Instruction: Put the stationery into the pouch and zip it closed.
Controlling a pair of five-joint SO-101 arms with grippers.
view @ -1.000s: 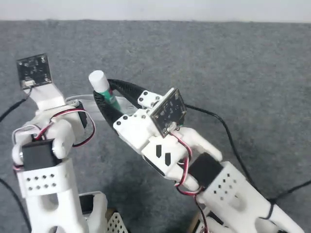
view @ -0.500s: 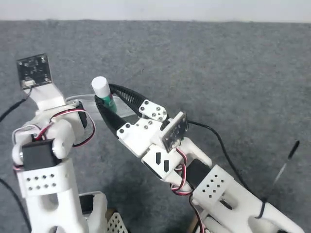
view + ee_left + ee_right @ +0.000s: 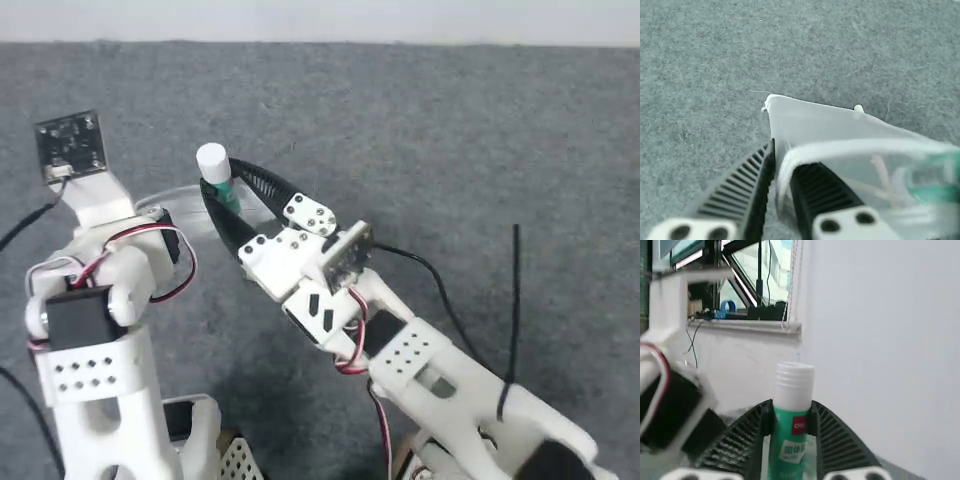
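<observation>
Left end effector (image 3: 777, 150) pinches the translucent pouch (image 3: 830, 125) by its white rim, ribbed black fingers pressed together on it, well above the grey, felt-like worktop (image 3: 450, 130). Just to the right, the right end effector (image 3: 228, 190) has pushed forward since a second ago, and it's clamped on the green glue stick (image 3: 213, 160). The stick is more upright now, white cap on top, at the pouch. The left wrist view catches its green through the plastic.
</observation>
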